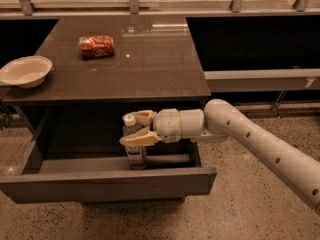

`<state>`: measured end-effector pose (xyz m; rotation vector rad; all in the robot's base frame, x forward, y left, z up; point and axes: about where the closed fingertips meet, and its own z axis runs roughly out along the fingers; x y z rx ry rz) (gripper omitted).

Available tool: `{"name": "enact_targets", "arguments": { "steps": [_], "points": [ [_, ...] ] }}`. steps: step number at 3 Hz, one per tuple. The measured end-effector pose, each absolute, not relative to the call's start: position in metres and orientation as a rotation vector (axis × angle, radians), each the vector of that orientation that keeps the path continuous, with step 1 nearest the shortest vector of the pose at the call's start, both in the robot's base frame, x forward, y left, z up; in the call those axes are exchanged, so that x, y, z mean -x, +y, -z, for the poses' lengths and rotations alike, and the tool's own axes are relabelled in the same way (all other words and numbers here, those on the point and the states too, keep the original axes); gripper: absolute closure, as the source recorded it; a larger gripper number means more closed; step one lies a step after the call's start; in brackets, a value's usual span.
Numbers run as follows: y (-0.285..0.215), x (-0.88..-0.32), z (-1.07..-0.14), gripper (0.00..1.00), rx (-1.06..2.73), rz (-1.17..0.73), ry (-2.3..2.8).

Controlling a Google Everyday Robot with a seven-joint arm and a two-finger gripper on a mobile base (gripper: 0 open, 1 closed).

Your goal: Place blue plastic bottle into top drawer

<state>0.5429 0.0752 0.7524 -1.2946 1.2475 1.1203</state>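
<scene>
The blue plastic bottle (134,151), clear with a white cap and a labelled body, stands upright inside the open top drawer (105,181), near its middle right. My gripper (133,128) reaches in from the right on the white arm, under the tabletop's front edge. Its fingers (136,138) sit on either side of the bottle's neck and upper body, opening around it. The bottle's base is at the drawer floor, behind the drawer front.
A dark table (150,64) stands above the drawer. A crushed red soda can (96,46) lies on it at the back left. A white bowl (24,71) sits at its left edge. A railing and a dark ledge run along the back right.
</scene>
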Motion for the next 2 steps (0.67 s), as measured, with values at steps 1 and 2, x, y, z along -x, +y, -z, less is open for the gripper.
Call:
{"name": "enact_targets", "arguments": {
  "steps": [1, 2],
  "points": [
    [0.0771, -0.5422, -0.7527, 0.00, 1.297, -1.123, 1.245],
    [0.0771, -0.5422, -0.7527, 0.00, 1.297, -1.123, 1.245]
  ]
}}
